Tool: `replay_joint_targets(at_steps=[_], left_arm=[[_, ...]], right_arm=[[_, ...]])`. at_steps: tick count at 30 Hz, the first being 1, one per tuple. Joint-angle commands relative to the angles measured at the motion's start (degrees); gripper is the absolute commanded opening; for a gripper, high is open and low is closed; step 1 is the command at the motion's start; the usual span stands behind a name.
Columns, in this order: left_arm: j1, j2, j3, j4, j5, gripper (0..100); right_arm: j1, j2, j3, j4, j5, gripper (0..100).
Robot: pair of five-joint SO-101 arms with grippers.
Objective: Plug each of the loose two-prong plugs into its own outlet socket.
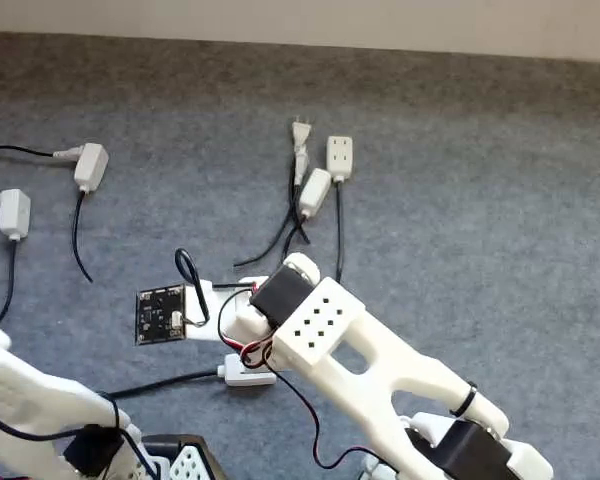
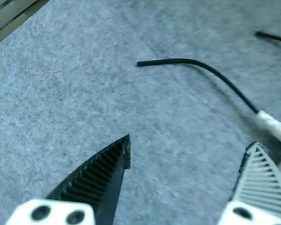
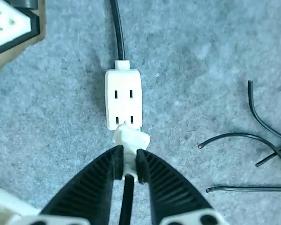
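My right gripper (image 3: 127, 157) is shut on a white two-prong plug (image 3: 131, 139), whose front end meets the near pair of slots of a white outlet socket (image 3: 123, 98) lying flat on the carpet. In the high view that socket (image 1: 248, 374) peeks out from under the right arm (image 1: 320, 330) at the centre. A loose plug (image 1: 301, 135) lies at the back beside another socket (image 1: 339, 157) and a white cord block (image 1: 314, 191). My left gripper (image 2: 187, 147) hangs open over bare carpet near a black cord (image 2: 201, 70) with a white end (image 2: 271, 124).
Two more white cord blocks (image 1: 90, 165) (image 1: 13, 212) lie at the far left with black cords. Loose black cord ends (image 3: 253, 136) trail beside the right gripper. The left arm (image 1: 40, 410) sits at the bottom left corner. Grey carpet (image 1: 480, 200) covers the surface.
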Motion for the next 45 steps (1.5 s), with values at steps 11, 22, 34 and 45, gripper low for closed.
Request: replay_joint_targets(at_steps=[11,22,34,45], left_arm=[[-2.33,11.03,-13.23,0.53,-1.05,37],[-2.86,11.03,-13.32,0.53,-1.05,37],[-2.42,11.12,-13.32,0.53,-1.05,37],[-2.95,11.3,-13.32,0.53,-2.9,37]], right_arm=[[-0.22,-2.59,5.32,-2.07,11.08,0.6],[-0.48,-3.12,8.4,-7.34,11.34,0.6],[-0.75,-2.15,-6.29,1.36,11.52,0.6],[-2.15,9.89,-6.55,-0.84,12.66,0.6]])
